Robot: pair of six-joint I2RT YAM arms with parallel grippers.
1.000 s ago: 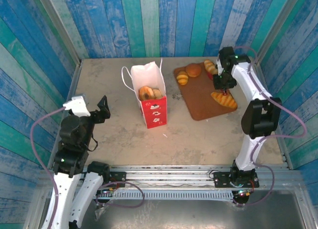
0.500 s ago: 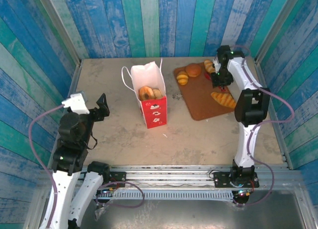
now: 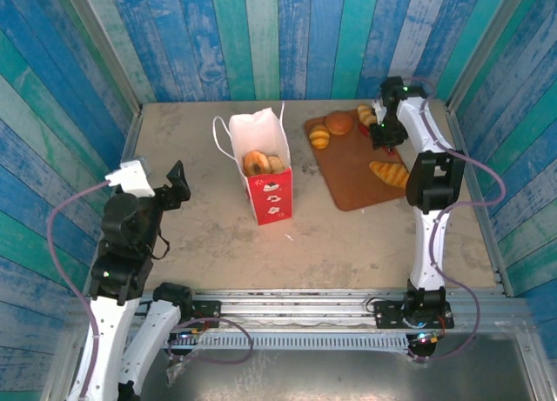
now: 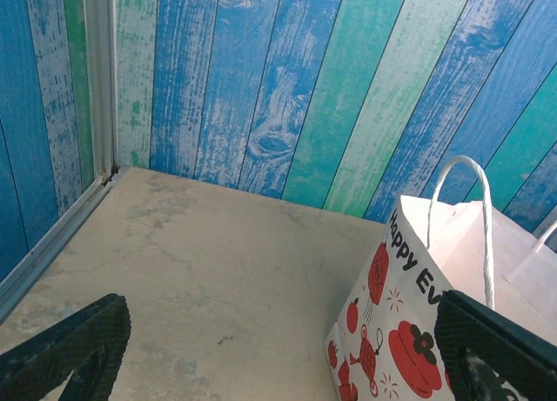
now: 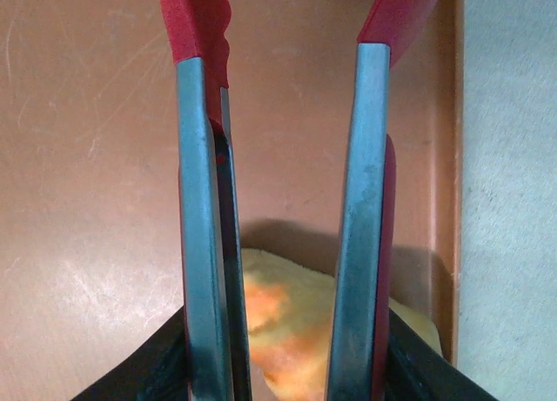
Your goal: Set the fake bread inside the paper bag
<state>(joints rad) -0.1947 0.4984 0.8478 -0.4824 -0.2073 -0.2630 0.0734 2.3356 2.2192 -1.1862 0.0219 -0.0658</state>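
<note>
Walls (image 3: 261,36) of blue and green planks stand around a sandy bench (image 3: 218,236). The left arm (image 3: 122,244) is at the near left, up off the bench. The right arm (image 3: 431,183) is stretched out to the far right. A brown board (image 3: 348,182) lies on the right side of the bench. The paper bag (image 3: 265,192), white with red pictures, stands upright in the middle of the bench. It is left of the board and does not touch it, and its top is open.

The left fingers (image 3: 178,182) are spread wide and hold nothing. They point past the left side of the bag, well apart from it. The right fingers (image 3: 385,133) are over the far part of the board. They are closed on the tongs (image 5: 200,201), pressing the two metal arms from both sides, with a gap left between the arms.

Fake bread (image 3: 255,163) is in two places. Two pieces sit inside the bag. On the board lie a round bun (image 3: 339,123), a small croissant (image 3: 319,138) just beside it, a long roll (image 3: 390,173) near the right edge, and one more piece at the far corner by the right fingers. The right wrist view shows a yellow-orange piece (image 5: 287,323) on the board, between the arms of the tongs. I cannot tell if the tongs touch it.
</note>
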